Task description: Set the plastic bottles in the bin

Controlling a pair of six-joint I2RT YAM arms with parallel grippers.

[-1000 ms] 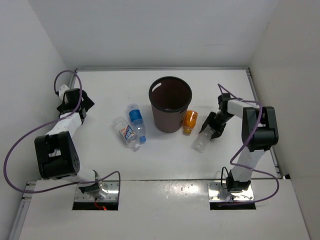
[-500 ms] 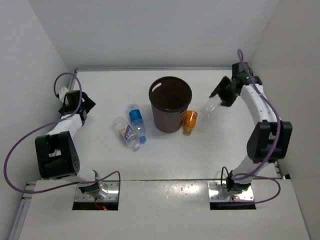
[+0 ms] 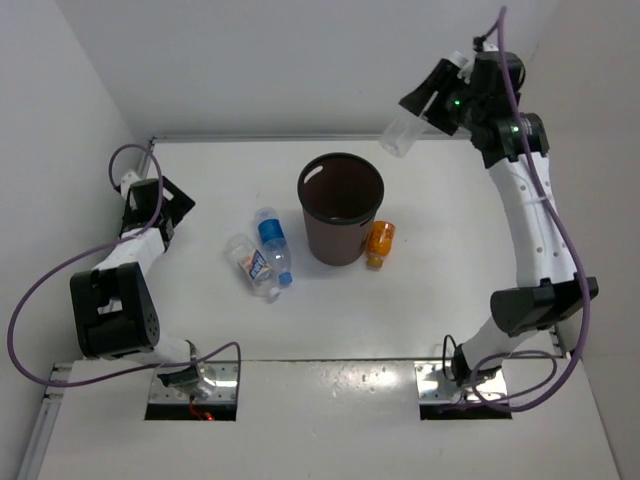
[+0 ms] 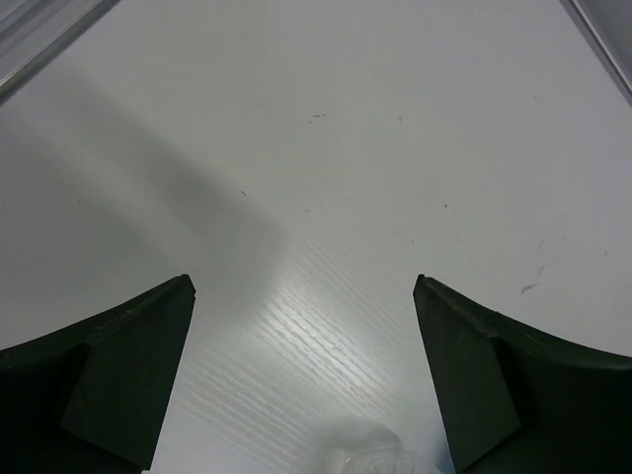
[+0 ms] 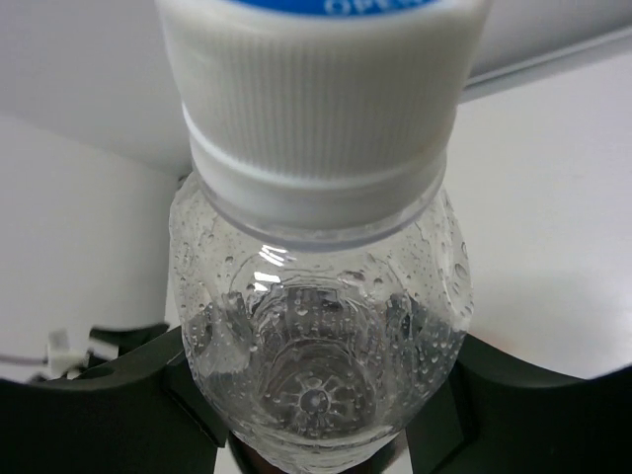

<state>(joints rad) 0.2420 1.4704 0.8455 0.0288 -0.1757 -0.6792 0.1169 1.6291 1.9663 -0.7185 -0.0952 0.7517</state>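
Note:
The dark brown bin stands upright mid-table. My right gripper is raised high at the back right, shut on the plain clear bottle, which hangs above and to the right of the bin's rim. In the right wrist view that bottle fills the frame, white cap toward the camera. The orange bottle lies against the bin's right side. The blue-label bottle and the red-white-label bottle lie left of the bin. My left gripper is open and empty over bare table at the far left.
White walls enclose the table on the left, back and right. A metal rail runs along the back edge. In the left wrist view a faint clear shape shows at the bottom between the fingers.
My right arm has lifted the plain clear bottle from the table right of the bin up and back toward the bin. The left arm has barely moved.

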